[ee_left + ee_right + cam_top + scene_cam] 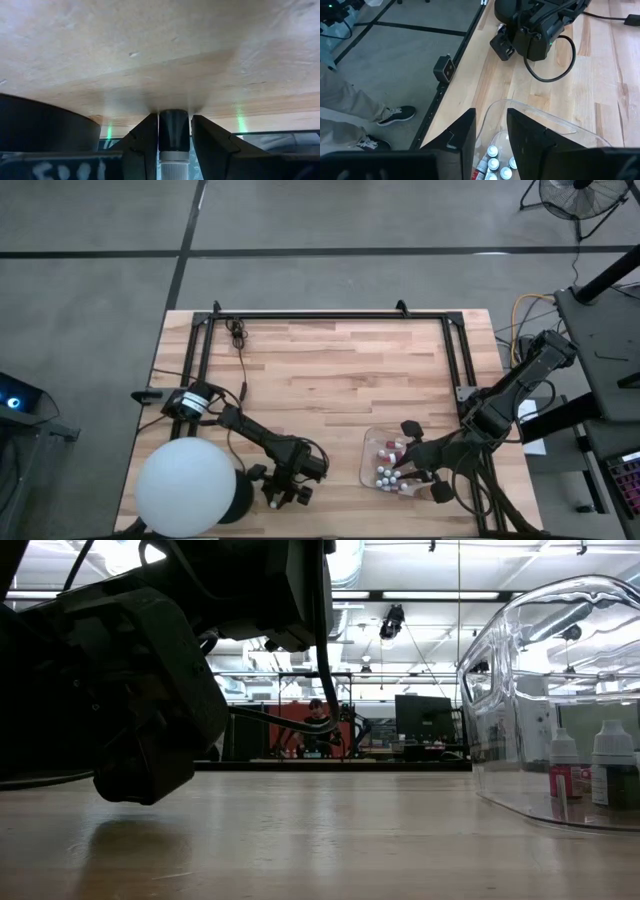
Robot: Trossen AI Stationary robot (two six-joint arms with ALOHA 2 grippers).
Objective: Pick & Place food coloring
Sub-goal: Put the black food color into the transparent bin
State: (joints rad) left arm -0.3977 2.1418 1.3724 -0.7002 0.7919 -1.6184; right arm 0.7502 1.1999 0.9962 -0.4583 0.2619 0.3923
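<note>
Gripping one small bottle (174, 137) by its dark body, the left gripper (287, 492) sits low over the wooden table (330, 370) near its front edge, just right of the big white ball (186, 486). The bottle stands clamped between both fingers (146, 145), cap pointing away from the tabletop. The remaining food coloring bottles (388, 470) lie grouped inside the clear plastic tray (368, 465) at the near right of the table, well apart from the left gripper. The right gripper (408, 470) hangs over that tray with its fingers (527, 135) parted and nothing between them; white caps (493, 164) show below. From table height, two bottles (590, 770) stand inside the tray wall (500, 710). A person's shoes and trouser legs (350, 115) appear on the floor beyond the table edge.
</note>
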